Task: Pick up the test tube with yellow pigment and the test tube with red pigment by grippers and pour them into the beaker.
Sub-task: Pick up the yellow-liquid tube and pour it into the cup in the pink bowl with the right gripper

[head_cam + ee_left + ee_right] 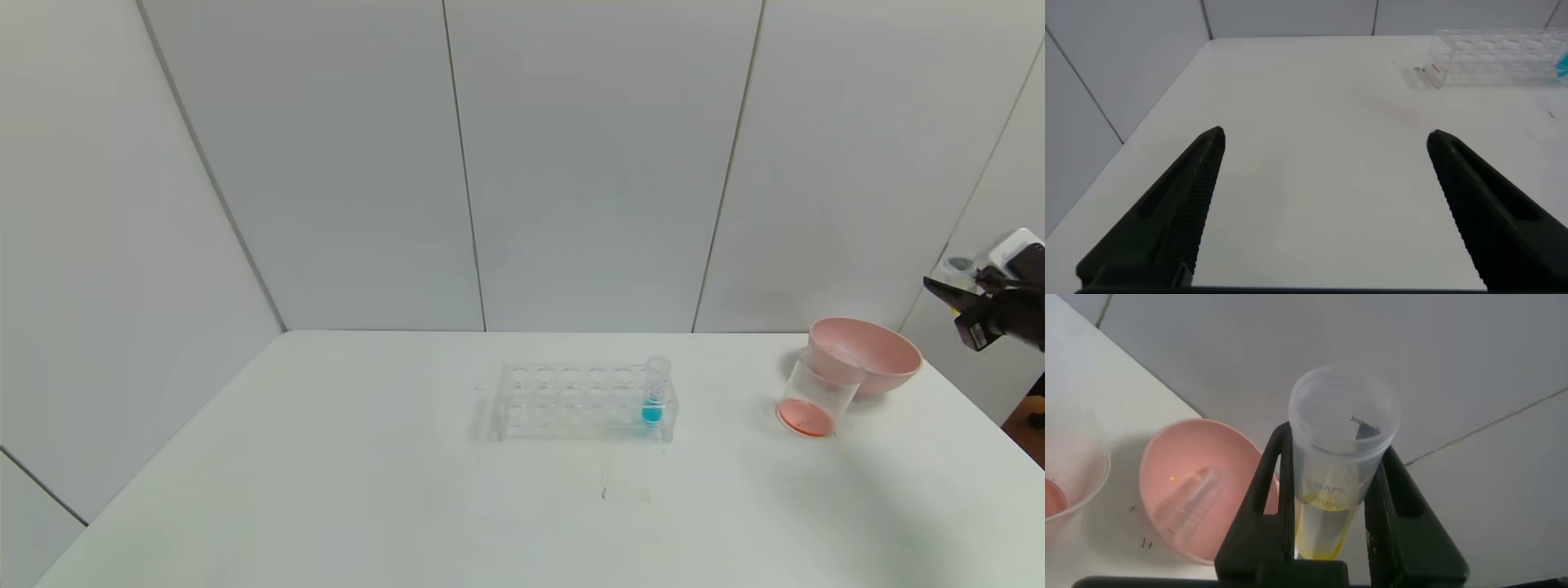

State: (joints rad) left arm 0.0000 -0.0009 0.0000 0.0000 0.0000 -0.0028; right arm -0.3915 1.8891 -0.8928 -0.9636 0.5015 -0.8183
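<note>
My right gripper [951,292] is raised off the table's far right, above and beside the pink bowl. It is shut on the test tube with yellow pigment [1335,482], whose open mouth points away from the wrist and which holds yellow liquid in its lower part; the tube's mouth also shows in the head view [957,266]. The beaker [816,392] sits against the pink bowl with orange-red liquid in its bottom; its rim shows in the right wrist view [1074,486]. No tube with red liquid is in view. My left gripper [1324,133] is open and empty over the table's left part.
The pink bowl [878,347] stands at the table's back right; a clear empty tube [1188,502] lies in it. A clear rack [584,400] sits mid-table with a blue-liquid tube [654,392] at its right end. The rack also shows in the left wrist view [1494,57].
</note>
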